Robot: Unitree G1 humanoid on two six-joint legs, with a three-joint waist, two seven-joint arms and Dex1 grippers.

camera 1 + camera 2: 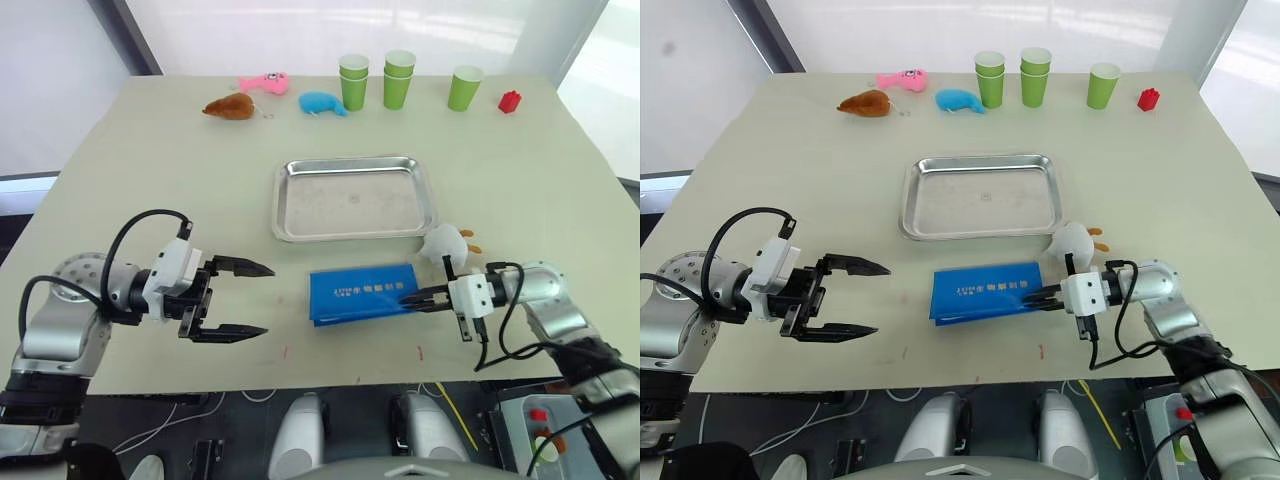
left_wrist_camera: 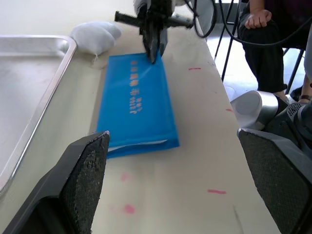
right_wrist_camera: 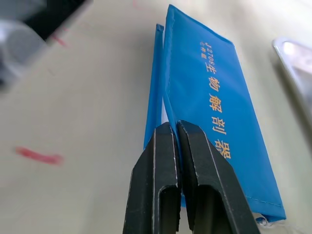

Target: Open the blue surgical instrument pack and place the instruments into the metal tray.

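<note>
Black right hand (image 3: pixel 176 141) pinched on flat blue fabric pack (image 3: pixel 204 102) edge

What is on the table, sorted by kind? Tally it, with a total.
Green paper cups: 5, in stacks of 2, 2 and 1
Plush toys: 4 (brown, pink, blue, white)
Blue surgical instrument pack: 1
Metal tray: 1
Red block: 1
Total: 12
</note>
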